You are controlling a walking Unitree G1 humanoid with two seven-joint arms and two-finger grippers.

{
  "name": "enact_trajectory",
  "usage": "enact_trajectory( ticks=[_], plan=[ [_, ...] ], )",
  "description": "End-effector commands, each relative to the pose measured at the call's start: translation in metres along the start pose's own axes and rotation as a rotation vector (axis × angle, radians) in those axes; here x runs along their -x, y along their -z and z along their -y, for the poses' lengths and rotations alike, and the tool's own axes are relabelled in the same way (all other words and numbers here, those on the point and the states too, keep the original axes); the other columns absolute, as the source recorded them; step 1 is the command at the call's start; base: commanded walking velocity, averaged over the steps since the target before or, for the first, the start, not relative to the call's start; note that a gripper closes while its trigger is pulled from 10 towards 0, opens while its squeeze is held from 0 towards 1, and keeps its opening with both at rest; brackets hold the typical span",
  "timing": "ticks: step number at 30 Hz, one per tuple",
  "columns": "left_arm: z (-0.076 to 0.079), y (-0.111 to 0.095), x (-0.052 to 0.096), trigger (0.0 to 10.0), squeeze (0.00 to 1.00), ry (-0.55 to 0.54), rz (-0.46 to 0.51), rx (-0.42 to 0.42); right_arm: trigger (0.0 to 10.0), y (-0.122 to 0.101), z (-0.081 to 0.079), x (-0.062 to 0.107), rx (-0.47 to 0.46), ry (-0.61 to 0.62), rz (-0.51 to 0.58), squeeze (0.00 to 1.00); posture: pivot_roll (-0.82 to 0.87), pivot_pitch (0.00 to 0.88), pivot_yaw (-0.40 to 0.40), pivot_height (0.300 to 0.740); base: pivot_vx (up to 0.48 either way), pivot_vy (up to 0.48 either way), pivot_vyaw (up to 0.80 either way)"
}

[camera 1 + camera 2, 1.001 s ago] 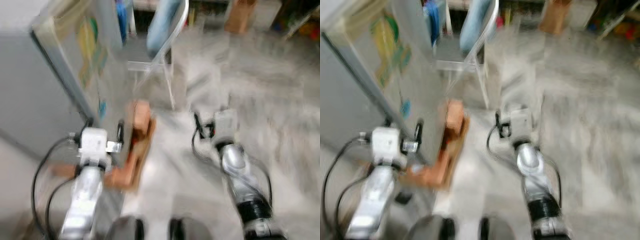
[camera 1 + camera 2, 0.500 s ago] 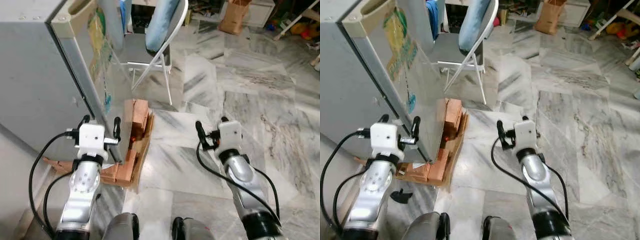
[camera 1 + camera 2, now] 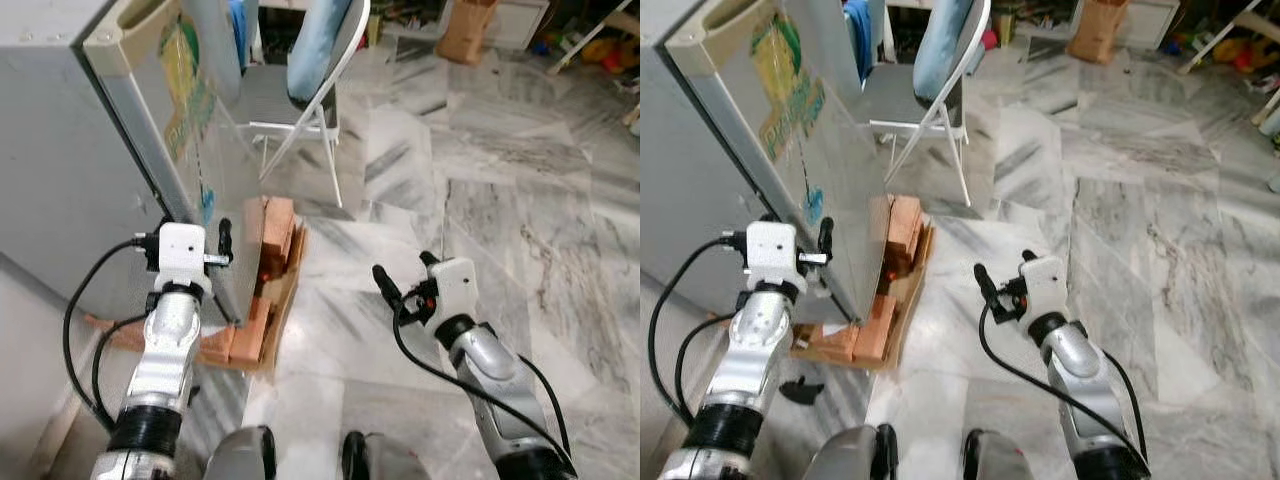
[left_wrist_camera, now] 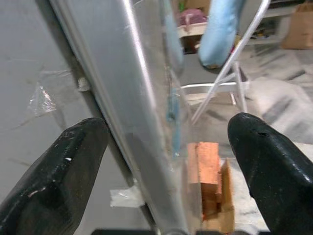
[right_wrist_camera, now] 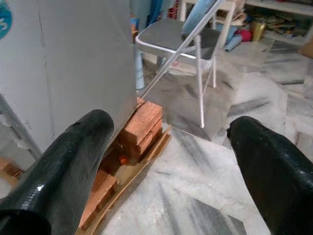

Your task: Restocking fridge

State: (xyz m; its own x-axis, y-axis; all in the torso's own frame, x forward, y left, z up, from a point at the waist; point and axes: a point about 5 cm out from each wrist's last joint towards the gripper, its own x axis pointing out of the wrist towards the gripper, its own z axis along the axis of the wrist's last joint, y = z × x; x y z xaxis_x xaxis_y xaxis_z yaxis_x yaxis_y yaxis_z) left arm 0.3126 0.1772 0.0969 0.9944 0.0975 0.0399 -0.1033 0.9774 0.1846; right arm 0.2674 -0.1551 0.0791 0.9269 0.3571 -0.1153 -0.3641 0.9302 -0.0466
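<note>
You're in a lived-in home, likely a utility or storage corner: grey-veined marble floor tiles [image 3: 520, 170], and a grey fridge [image 3: 700, 190] with stickers on its door, propped up on bricks [image 3: 902, 228] and a cardboard sheet [image 3: 285, 310]. Just behind it you have a folding metal chair [image 3: 300, 110] with a light blue cloth [image 3: 938, 40] draped over its back. Along the far wall you can note a brown paper bag [image 3: 470, 25], low white shelving and scattered household clutter, too small to identify further.
</note>
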Motion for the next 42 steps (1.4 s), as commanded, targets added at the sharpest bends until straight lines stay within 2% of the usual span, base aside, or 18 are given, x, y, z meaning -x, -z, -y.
enact_trajectory(
  ticks=[1,8,12,15,16,20,23,24,25,26,27,29,32,36,37,38,39,42],
  plan=[
    [-0.007,0.0,-0.006,10.0,0.0,-0.045,0.001,-0.002,10.0,-0.005,-0.004,0.001,-0.011,-0.034,0.007,0.0,0.07,0.143,-0.027,0.74,0.0,0.0,0.0],
    [-0.014,-0.002,-0.023,10.0,0.0,-0.066,-0.003,0.001,10.0,-0.014,-0.011,0.006,-0.045,-0.123,0.024,0.0,0.05,0.144,-0.029,0.74,0.0,0.0,0.0],
    [-0.011,-0.003,-0.027,10.0,0.0,-0.035,-0.002,0.007,10.0,-0.011,-0.011,0.011,-0.048,-0.132,-0.002,0.0,0.04,0.144,-0.03,0.74,0.0,0.0,0.0],
    [-0.003,-0.01,-0.032,10.0,0.0,0.025,0.026,0.006,10.0,0.008,-0.006,0.031,-0.038,-0.117,-0.105,0.0,0.04,0.145,-0.033,0.74,0.0,0.0,0.0],
    [0.0,-0.013,-0.033,10.0,0.0,0.051,0.038,0.001,10.0,0.017,-0.003,0.043,-0.05,-0.104,-0.152,0.0,0.04,0.147,-0.035,0.74,0.0,0.0,0.0],
    [0.008,-0.015,-0.034,10.0,0.0,0.089,0.057,0.01,10.0,0.024,-0.002,0.057,-0.051,-0.096,-0.181,0.0,0.03,0.148,-0.033,0.74,0.0,0.0,0.0],
    [0.015,-0.015,-0.034,10.0,0.0,0.124,0.06,0.029,10.0,0.025,-0.005,0.062,-0.055,-0.069,-0.176,0.0,0.03,0.147,-0.027,0.74,0.0,0.0,0.0],
    [0.017,-0.016,-0.035,10.0,0.0,0.132,0.061,0.028,10.0,0.028,-0.018,0.073,-0.054,-0.068,-0.164,0.0,0.03,0.147,-0.024,0.74,0.0,0.0,0.0],
    [0.017,-0.016,-0.035,10.0,0.0,0.132,0.061,0.028,10.0,0.028,-0.018,0.073,-0.054,-0.068,-0.164,0.0,0.03,0.147,-0.024,0.74,0.0,0.0,0.0],
    [0.019,-0.016,-0.035,10.0,0.0,0.136,0.062,0.026,10.0,0.029,-0.028,0.082,-0.055,-0.066,-0.153,0.0,0.03,0.147,-0.023,0.74,0.0,0.0,0.0],
    [0.023,-0.019,-0.037,10.0,0.0,0.161,0.069,0.025,10.0,0.026,-0.041,0.09,-0.073,-0.079,-0.1,0.0,0.03,0.144,-0.016,0.74,0.0,0.0,0.0],
    [0.025,-0.02,-0.037,10.0,0.0,0.168,0.072,0.024,10.0,0.025,-0.043,0.09,-0.079,-0.086,-0.086,0.0,0.03,0.144,-0.016,0.74,0.0,0.0,0.0],
    [0.026,-0.021,-0.039,10.0,0.0,0.179,0.078,0.026,10.0,0.024,-0.054,0.091,-0.089,-0.13,-0.027,0.0,0.02,0.142,-0.011,0.74,0.0,0.0,0.0],
    [0.026,-0.018,-0.039,10.0,0.0,0.177,0.062,0.015,10.0,0.033,-0.063,0.091,-0.072,-0.135,-0.027,0.0,0.02,0.137,-0.012,0.74,0.0,0.0,0.0],
    [0.026,-0.017,-0.039,10.0,0.0,0.174,0.055,0.01,10.0,0.036,-0.07,0.09,-0.068,-0.137,-0.026,0.0,0.03,0.134,-0.012,0.74,0.0,0.0,0.0],
    [0.026,-0.016,-0.04,10.0,0.0,0.169,0.045,0.001,10.0,0.038,-0.085,0.089,-0.055,-0.148,-0.016,0.0,0.03,0.133,-0.011,0.74,0.0,0.0,0.0],
    [0.026,-0.016,-0.04,10.0,0.0,0.169,0.045,0.001,10.0,0.038,-0.085,0.089,-0.055,-0.148,-0.016,0.0,0.03,0.133,-0.011,0.74,0.0,0.0,0.0],
    [0.028,-0.019,-0.043,10.0,0.0,0.177,0.046,0.01,10.0,0.017,-0.104,0.074,-0.014,-0.15,0.095,0.0,0.03,0.123,-0.008,0.74,0.0,0.0,0.0]
  ],
)
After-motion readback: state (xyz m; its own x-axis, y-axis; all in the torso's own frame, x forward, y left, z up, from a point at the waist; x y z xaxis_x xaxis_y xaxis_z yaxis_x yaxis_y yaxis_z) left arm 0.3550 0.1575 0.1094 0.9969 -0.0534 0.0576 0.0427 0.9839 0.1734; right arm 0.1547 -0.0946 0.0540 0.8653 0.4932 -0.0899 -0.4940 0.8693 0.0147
